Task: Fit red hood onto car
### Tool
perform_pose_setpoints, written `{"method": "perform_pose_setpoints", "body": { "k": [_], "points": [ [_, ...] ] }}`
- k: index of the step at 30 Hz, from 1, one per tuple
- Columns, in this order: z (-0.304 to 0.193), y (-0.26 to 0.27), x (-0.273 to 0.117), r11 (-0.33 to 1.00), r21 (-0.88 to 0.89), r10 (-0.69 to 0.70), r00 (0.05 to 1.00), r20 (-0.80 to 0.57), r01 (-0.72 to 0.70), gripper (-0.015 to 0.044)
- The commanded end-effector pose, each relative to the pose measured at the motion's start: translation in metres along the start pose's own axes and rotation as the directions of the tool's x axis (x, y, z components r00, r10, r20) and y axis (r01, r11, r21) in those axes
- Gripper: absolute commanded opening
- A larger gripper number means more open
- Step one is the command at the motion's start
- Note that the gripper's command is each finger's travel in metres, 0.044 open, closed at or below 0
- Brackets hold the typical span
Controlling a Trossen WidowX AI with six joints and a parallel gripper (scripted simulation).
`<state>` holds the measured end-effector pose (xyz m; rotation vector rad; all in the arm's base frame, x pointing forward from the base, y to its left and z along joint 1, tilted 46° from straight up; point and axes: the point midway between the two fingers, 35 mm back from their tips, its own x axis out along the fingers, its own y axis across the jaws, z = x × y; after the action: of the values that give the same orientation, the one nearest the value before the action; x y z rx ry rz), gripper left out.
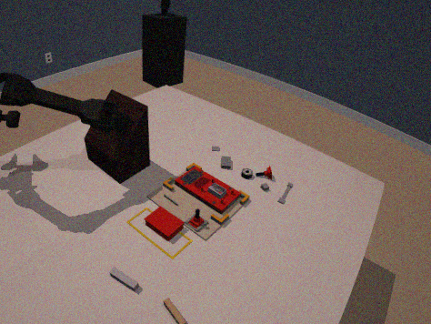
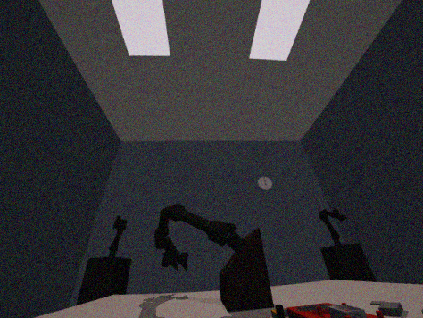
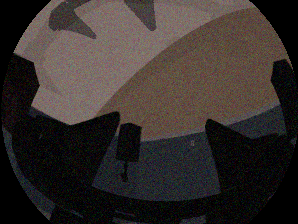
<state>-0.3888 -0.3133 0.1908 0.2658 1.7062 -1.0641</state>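
The red hood (image 1: 164, 222) lies on the table inside a yellow outline (image 1: 149, 239), its flat roof up. The red car chassis (image 1: 232, 203) (image 2: 308, 310) sits between orange corner brackets on the tan jig (image 1: 159, 198). The grey engine block (image 1: 217, 189) is in its deck; small pegs show faintly around it, too blurred to judge singly. My gripper (image 2: 181, 268) (image 3: 164, 120) is open and empty, raised above the table on the far side of the arm from the chassis, well away from the hood. In the top view it is mostly cut off at the left edge.
A small red piece with a black stick (image 1: 197, 220) stands on the jig beside the hood. Behind the chassis lie a grey block (image 1: 225, 162), a dark ring (image 1: 246, 173), a red-tipped part (image 1: 268, 173) and a grey link (image 1: 285, 193). A grey bar (image 1: 124, 278) and wooden bar (image 1: 175, 311) lie nearer.
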Motion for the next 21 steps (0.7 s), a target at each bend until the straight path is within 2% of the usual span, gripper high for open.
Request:
{"method": "perform_pose_setpoints", "body": {
  "k": [1,5,21],
  "points": [
    [0.001,0.0,0.0,1.0,0.0,-0.001,1.0,0.0,0.001,0.044],
    [0.015,-0.001,-0.004,1.0,-0.003,-0.016,1.0,0.009,0.016,0.044],
    [0.127,0.003,-0.046,0.991,-0.005,-0.134,0.985,0.105,0.135,0.044]
  ]
}}
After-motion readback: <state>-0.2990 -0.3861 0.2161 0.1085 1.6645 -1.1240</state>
